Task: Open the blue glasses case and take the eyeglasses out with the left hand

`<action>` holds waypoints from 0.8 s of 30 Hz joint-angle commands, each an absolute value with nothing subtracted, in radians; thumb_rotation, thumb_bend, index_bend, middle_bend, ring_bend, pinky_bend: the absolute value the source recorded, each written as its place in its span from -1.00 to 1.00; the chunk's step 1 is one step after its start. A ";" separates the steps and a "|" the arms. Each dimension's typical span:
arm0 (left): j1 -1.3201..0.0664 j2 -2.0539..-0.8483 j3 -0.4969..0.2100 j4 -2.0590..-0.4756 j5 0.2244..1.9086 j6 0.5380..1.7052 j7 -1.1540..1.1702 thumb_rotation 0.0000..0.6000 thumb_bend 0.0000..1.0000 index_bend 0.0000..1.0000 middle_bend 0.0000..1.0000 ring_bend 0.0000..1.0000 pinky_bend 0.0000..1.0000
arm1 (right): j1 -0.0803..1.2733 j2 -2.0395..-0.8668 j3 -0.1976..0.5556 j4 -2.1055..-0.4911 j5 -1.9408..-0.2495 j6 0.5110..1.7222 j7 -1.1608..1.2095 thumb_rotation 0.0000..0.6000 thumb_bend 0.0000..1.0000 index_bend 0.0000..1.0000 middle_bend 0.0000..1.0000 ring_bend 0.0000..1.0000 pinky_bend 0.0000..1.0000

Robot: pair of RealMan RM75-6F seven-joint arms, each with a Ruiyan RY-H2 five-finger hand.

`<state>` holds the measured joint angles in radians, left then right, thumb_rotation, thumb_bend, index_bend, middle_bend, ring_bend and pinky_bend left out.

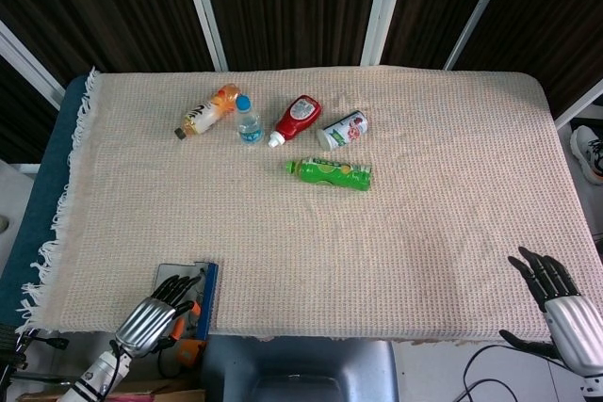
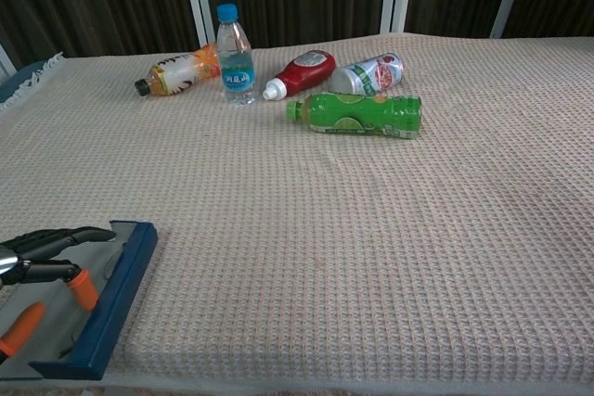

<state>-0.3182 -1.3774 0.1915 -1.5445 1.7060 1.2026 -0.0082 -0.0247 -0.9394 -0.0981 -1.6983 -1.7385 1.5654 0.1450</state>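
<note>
Left hand [image 2: 42, 252] at the near-left bench corner, dark fingers [image 2: 79, 235] laid across the grey inside of the open blue glasses case [image 2: 116, 299]. Orange-tipped thumb sits inside the case; cannot tell whether the fingers grasp anything. Eyeglasses themselves not made out in either view. Case lies at the front edge, its blue wall on the side toward the bench centre, part of it overhanging the edge in the head view.

Right hand [image 1: 556, 294] off the near-right corner, fingers spread and released, holding nothing.

Bench covered by a beige waffle-weave cloth [image 1: 377, 233]. Far side holds a cluster: orange drink bottle [image 1: 207, 111] lying, small water bottle [image 1: 248, 120] upright, ketchup bottle [image 1: 297, 118] lying, can [image 1: 343, 129] on its side, green bottle [image 1: 330, 172] lying just in front.
</note>
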 commanded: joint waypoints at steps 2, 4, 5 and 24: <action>-0.327 -1.386 0.186 -1.562 1.709 1.190 0.002 1.00 0.38 -0.29 -1.00 -1.00 -1.00 | -0.026 -0.939 -0.097 -1.698 -1.737 1.568 0.148 1.00 -0.65 -1.00 -1.00 -1.00 -1.00; -0.333 -1.390 0.183 -1.576 1.703 1.176 0.013 1.00 0.37 -0.31 -1.00 -1.00 -1.00 | -0.026 -0.938 -0.096 -1.697 -1.736 1.570 0.150 1.00 -0.65 -1.00 -1.00 -1.00 -1.00; -0.336 -1.393 0.180 -1.581 1.700 1.170 0.018 1.00 0.37 -0.31 -1.00 -1.00 -1.00 | -0.026 -0.938 -0.095 -1.697 -1.736 1.571 0.150 1.00 -0.65 -1.00 -1.00 -1.00 -1.00; -0.395 -1.521 0.067 -1.572 1.563 1.067 0.114 1.00 0.37 -0.38 -1.00 -1.00 -1.00 | -0.034 -0.930 -0.090 -1.689 -1.735 1.595 0.179 1.00 -0.65 -1.00 -1.00 -1.00 -1.00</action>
<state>-0.3901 -1.5134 0.0743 -1.5782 1.5706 1.0728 0.1074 -0.0343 -0.9297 -0.0898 -1.6888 -1.7351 1.5953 0.1789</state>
